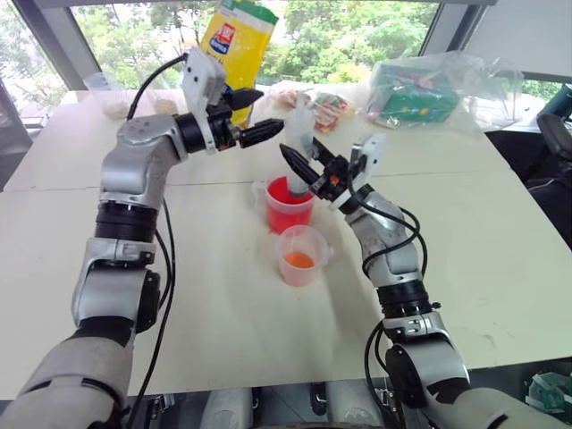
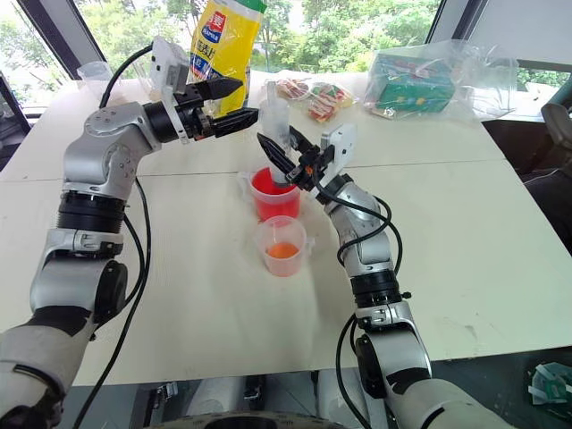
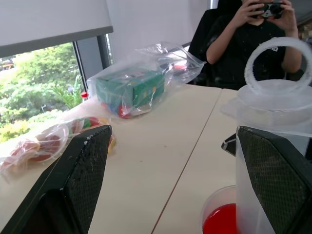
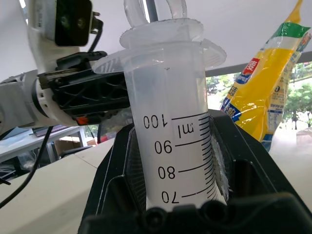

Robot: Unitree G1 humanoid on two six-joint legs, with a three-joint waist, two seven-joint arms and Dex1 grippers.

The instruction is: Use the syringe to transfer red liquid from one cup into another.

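Over taller red cup (image 1: pixel 289 205), I saw right gripper (image 1: pixel 308 167) clamped on syringe (image 1: pixel 299 143) barrel, syringe upright, lower end down inside cup with red liquid (image 3: pixel 220 225). Left gripper (image 1: pixel 251 114) hung beside plunger ring, fingers (image 3: pixel 80 170) spread, grasping nothing. Shorter clear cup (image 1: pixel 300 255), orange-red at bottom, stood just in front of red cup on white table (image 1: pixel 465 241).

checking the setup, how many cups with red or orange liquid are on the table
2: the taller red cup holds the syringe tip, and the shorter cup with orange liquid stands just in front of it, nearer the robot.
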